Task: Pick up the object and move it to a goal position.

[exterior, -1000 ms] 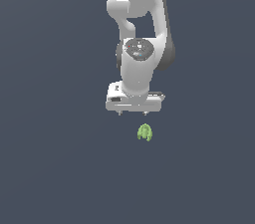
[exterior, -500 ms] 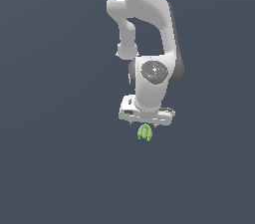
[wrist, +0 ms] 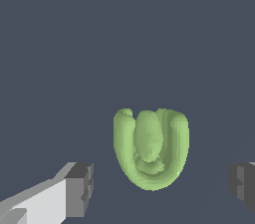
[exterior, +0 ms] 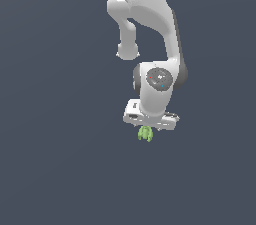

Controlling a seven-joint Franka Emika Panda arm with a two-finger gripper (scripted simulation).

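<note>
Exterior view, arm: the white arm (exterior: 150, 34) reaches down from the top of the frame, wrist pointing at the floor.
Exterior view, gripper: the gripper (exterior: 150, 128) sits low, its fingers mostly hidden under the hand; the spread cannot be judged from here.
Exterior view, object: the small green object (exterior: 145, 134) lies on the grey floor (exterior: 50, 169) right below the hand, partly covered by it.
Wrist view, object: the object fills the middle ground, an arched outer band with a rounded lobe inside it and prongs at one end.
Wrist view, fingers: spread wide, one dark pad (wrist: 79, 189) on one side of the object and the other pad at the opposite frame edge; neither pad touches it, nothing held.
Handling, my guess: light, much smaller than the hand, probably rigid. Smooth rounded lobes could slide or roll out of a squeeze.
Where to grip, my guess: across the two outer sides of the arch, low and centred, so the pads meet the broadest flanks rather than the prongs.
Risk: an off-centre close may nudge it sideways.
</note>
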